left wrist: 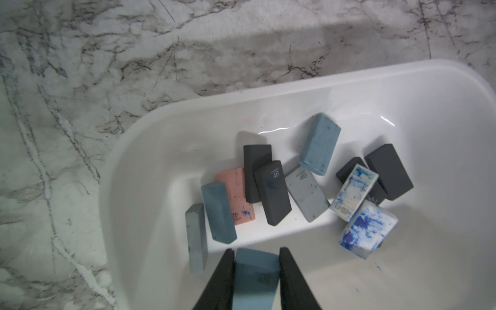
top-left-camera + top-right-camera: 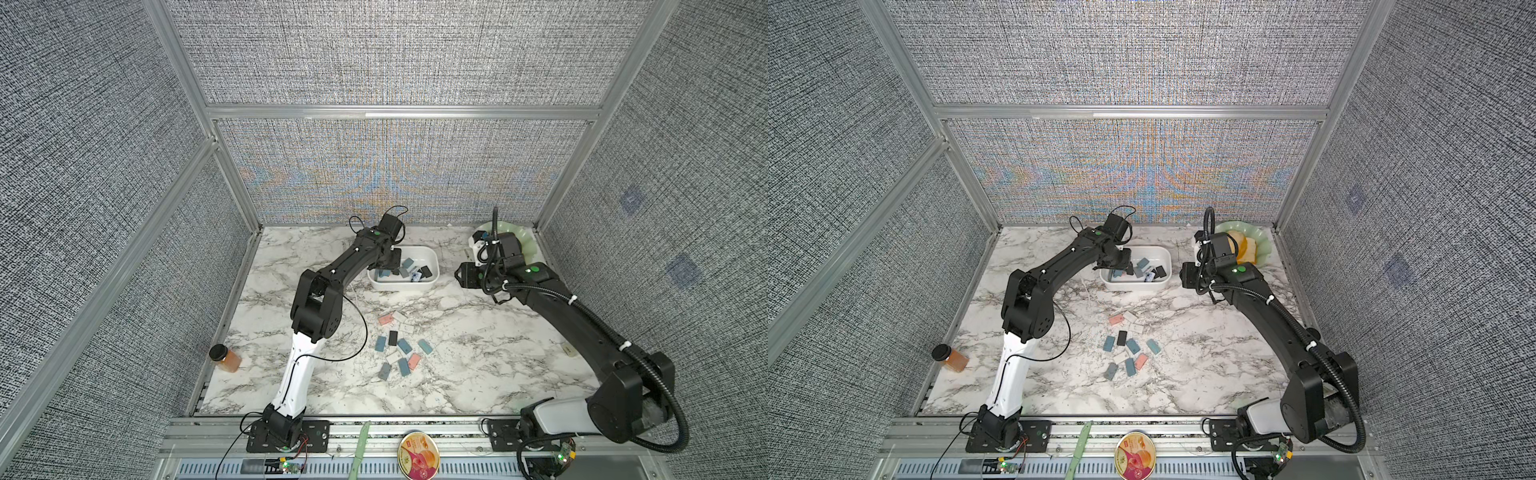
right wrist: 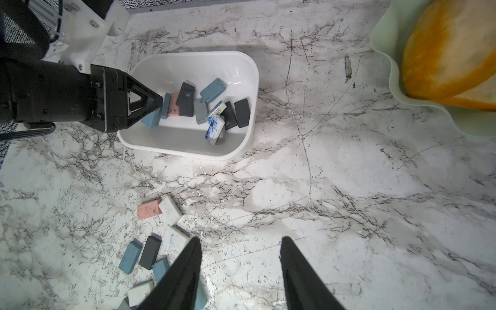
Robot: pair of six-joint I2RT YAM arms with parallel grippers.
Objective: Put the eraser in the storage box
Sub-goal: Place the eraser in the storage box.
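Left arm (image 2: pixel 328 276) reaches forward with its elbow raised and bent, wrist tipped downward. Its pincer (image 1: pixel 256 251) is clamped on a blue eraser (image 1: pixel 255 279). Right arm (image 2: pixel 582 324) stretches forward and inward, wrist angled down, and its pincer (image 3: pixel 240 239) hangs with jaws standing apart.

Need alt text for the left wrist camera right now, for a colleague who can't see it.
The left gripper is clamped on a blue eraser over the inside of the white storage box. Other erasers lie jumbled in it: black, grey, blue, one pink, two white smeared with blue ink. Marble-patterned table shows beyond the box.
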